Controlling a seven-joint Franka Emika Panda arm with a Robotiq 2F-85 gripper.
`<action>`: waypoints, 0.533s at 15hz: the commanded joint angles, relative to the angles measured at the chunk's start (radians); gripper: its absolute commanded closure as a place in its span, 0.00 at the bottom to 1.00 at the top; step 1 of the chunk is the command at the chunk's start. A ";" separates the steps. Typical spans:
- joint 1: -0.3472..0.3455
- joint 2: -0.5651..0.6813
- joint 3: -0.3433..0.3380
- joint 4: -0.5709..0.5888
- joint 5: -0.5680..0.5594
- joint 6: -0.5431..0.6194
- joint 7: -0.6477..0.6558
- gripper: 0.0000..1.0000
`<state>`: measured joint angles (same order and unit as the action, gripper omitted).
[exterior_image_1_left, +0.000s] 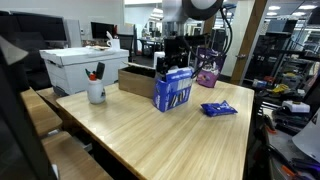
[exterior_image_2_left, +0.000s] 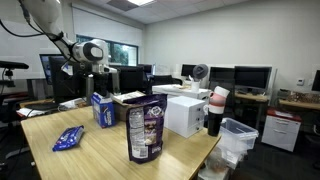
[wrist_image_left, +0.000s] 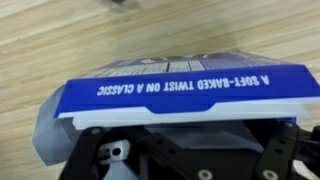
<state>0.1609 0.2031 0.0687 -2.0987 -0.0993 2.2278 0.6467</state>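
My hand (exterior_image_1_left: 175, 60) hangs right over the blue box (exterior_image_1_left: 172, 90). The box stands up tall on the wood counter (exterior_image_1_left: 130, 130), near the middle, and my hand is at its top end. So the box lies straight down from me, not off to one side. From the side it looks like my hand touches the top of the box, but I am not sure of that.

In the wrist view the top of the box fills most of the picture. Its long edge, the one with the white words, runs from side to side. The dark parts of my hand show along the bottom, just below that edge. I think the long way of the box is what matters most here, but I cannot tell if my fingers line up with it or cross it.

My hand is wide open, but the box hides my fingertips, so I cannot tell if my hand is holding the box.

A flat blue packet (exterior_image_1_left: 218, 109) lies on the counter near the box, not touching it. A white cup (exterior_image_1_left: 96, 93) with pens stands well apart on the other side.
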 joint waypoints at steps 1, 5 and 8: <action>-0.005 0.011 -0.002 0.010 0.025 -0.032 -0.044 0.00; 0.003 -0.004 -0.001 -0.019 0.024 -0.028 -0.026 0.00; 0.004 0.002 0.000 -0.019 0.024 -0.036 -0.021 0.00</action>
<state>0.1620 0.2102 0.0678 -2.1049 -0.0911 2.2068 0.6389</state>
